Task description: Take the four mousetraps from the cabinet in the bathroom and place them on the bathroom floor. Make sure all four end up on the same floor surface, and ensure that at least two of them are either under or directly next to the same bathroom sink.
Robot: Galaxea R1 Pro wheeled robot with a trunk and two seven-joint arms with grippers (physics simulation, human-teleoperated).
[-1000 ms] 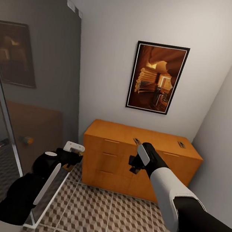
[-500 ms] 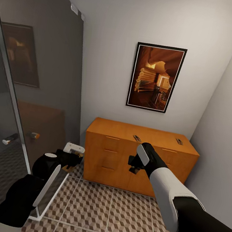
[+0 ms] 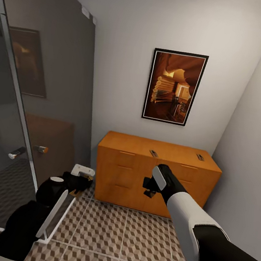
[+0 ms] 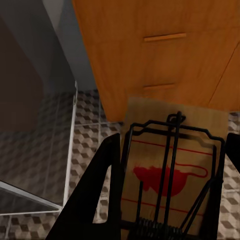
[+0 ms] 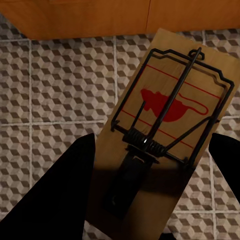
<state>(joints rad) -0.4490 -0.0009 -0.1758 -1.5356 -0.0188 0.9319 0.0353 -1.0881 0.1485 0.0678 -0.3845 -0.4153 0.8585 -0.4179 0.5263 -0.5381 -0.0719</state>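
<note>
Bathroom floor [image 3: 129, 236] tiles fill the lower frame; cabinet [image 3: 157, 175] stands centre against the back wall. Two traps rest on its top: one mid-top [image 3: 154, 153], one toward the right end [image 3: 200, 157]. Left jaws [image 4: 165, 200] are clenched on a trap [image 4: 170, 170], its long axis running along the fingers. Right jaws [image 5: 150, 200] likewise grip a trap [image 5: 172, 125]. Judgement: both held traps sit above open tile, low left arm nearer; moving the base on with both still held comes next.
</note>
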